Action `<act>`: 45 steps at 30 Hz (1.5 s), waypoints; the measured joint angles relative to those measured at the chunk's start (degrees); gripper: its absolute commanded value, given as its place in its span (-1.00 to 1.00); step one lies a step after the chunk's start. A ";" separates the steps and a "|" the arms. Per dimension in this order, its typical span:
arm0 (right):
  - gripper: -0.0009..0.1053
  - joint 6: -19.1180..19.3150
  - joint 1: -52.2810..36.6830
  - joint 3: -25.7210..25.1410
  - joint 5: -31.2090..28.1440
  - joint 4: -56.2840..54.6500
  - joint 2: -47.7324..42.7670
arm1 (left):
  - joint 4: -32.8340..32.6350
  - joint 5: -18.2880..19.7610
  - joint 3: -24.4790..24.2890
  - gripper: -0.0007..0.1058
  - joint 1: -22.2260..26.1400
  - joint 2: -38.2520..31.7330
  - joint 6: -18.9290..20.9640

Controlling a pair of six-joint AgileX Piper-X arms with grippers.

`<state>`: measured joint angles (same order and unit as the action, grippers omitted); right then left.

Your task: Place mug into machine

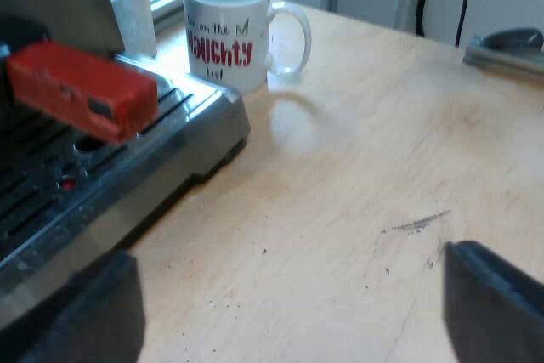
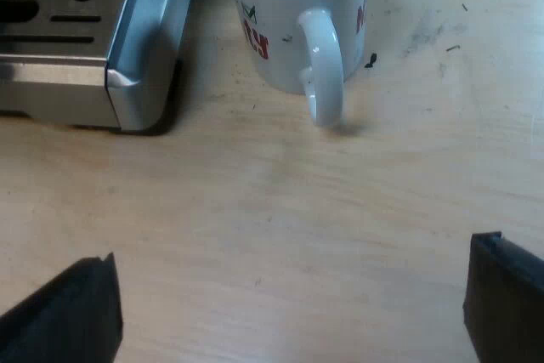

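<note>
White glazed ceramic is slick, so I judge the mug point(image 1: 228, 31) could slip or tip if fingers close off-centre, and a low carry would knock it against the espresso machine point(image 1: 200, 133). The left gripper point(image 1: 289, 299) hangs spread and empty over the tabletop point(image 1: 365, 167), well apart from the mug, which stands upright just beside the machine's corner, beyond the red handle end point(image 1: 81, 87). The right gripper point(image 2: 289, 299), also wide and empty, is nearer, with the mug's handle point(image 2: 323, 74) turned toward it.
</note>
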<state>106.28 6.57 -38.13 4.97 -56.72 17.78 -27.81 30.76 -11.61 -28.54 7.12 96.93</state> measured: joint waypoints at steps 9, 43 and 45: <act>0.56 0.00 0.00 11.95 0.00 19.45 0.24 | 1.20 0.00 0.04 0.48 0.00 0.00 0.00; 0.56 -1.05 0.00 33.11 -5.90 78.30 27.00 | 1.20 0.00 0.04 0.48 0.00 0.00 0.00; 0.56 -1.19 0.00 33.11 -5.61 81.55 30.28 | 1.20 0.00 0.04 0.48 0.00 0.00 0.00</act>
<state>105.09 6.57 -5.02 -0.64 24.83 48.06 -26.61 30.76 -11.57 -28.54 7.12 96.93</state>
